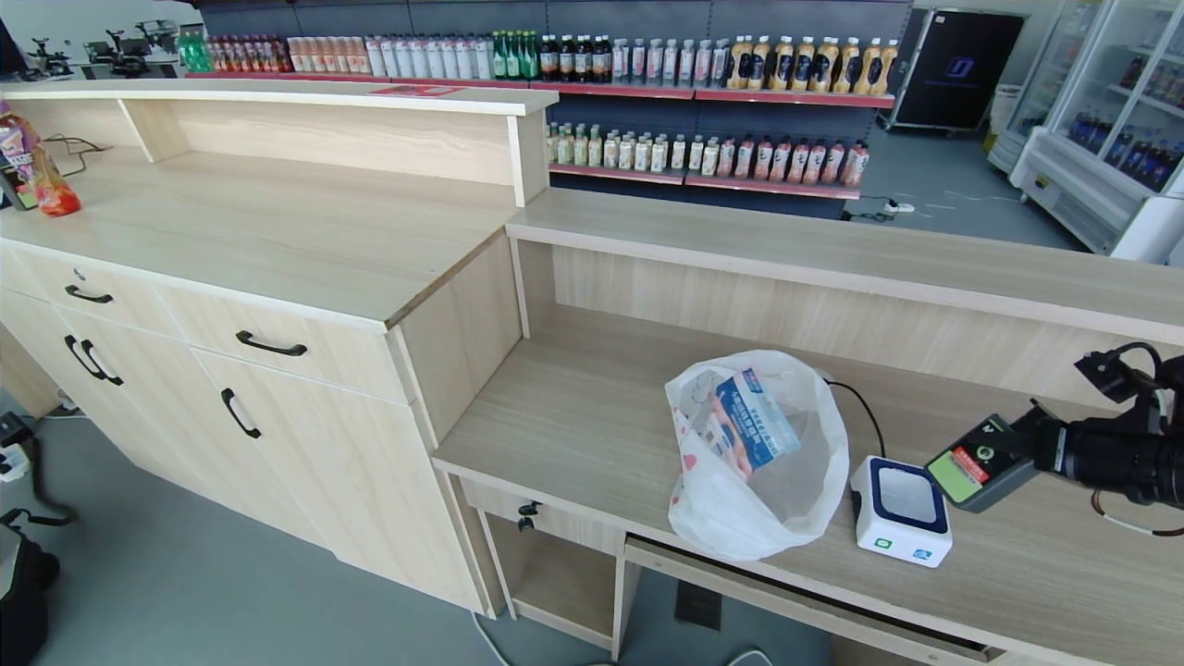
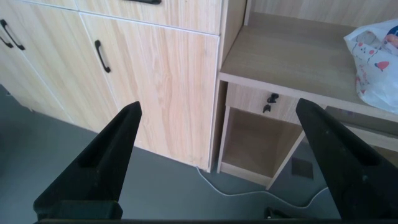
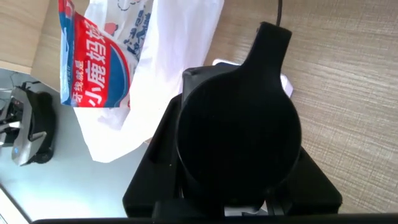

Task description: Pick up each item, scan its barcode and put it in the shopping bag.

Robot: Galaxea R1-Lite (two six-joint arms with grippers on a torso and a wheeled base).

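Low tabletop with checkout items. A white plastic shopping bag stands open near the middle of the tabletop, close to its near edge. A blue-and-white packet lies tilted inside the bag. Just right of the bag, almost touching it, sits the barcode scanner, a white block with a dark-framed window facing up. Its black cable runs away behind the bag.

The right end effector enters from the right and pinches a dark box with a green label. The box is held tilted in the air, just right of and slightly beyond the scanner, and apart from the bag. The right wrist view shows the bag's white plastic beyond the black bulk of the held load.

The left end effector hangs with its two fingers spread wide and holding nothing. It is above the grey floor, in front of the pale wooden cabinet, left of the tabletop.

A higher counter at the left carries an orange bottle at its far-left end. Shelves stocked with drink bottles line the far wall.
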